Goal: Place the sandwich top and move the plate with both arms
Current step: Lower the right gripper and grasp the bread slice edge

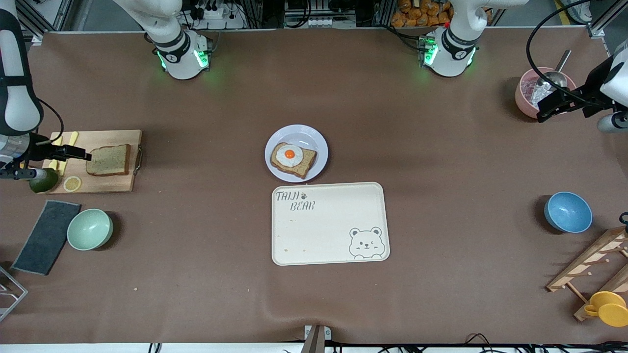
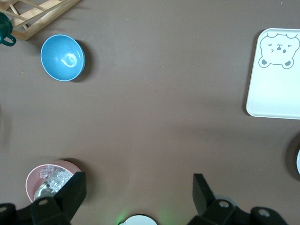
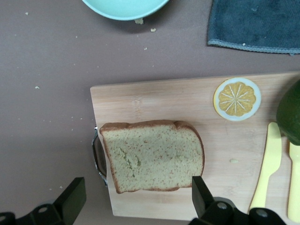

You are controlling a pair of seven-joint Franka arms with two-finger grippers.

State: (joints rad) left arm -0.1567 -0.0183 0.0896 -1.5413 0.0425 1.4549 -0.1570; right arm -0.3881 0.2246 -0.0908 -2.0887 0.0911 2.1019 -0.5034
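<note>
So far nothing of the task is done, as you can see by running your eye along the table from the right arm's end to the left arm's, with the plate (image 1: 296, 153) as your landmark. Well away from the plate toward the right arm's end lies the cutting board (image 1: 93, 162), and the sandwich top (image 1: 109, 160) rests flat on it, untouched. The right gripper (image 1: 73, 154) hangs over that board just beside the slice, its fingers spread wide and holding nothing; the right wrist view shows the bread between and ahead of the open fingertips.

The plate itself sits mid-table, bearing the bread slice with the fried egg (image 1: 293, 159), which has no lid yet. Just nearer the front camera than the plate is the bear tray (image 1: 329, 223), bare.

Well away from the plate toward the left arm's end, the left gripper (image 1: 557, 104) waits over the pink bowl (image 1: 527, 95), fingers released and empty.

You have everything left, I judge: grasp the slice, carry it onto the egg, then shift the plate with both arms.
</note>
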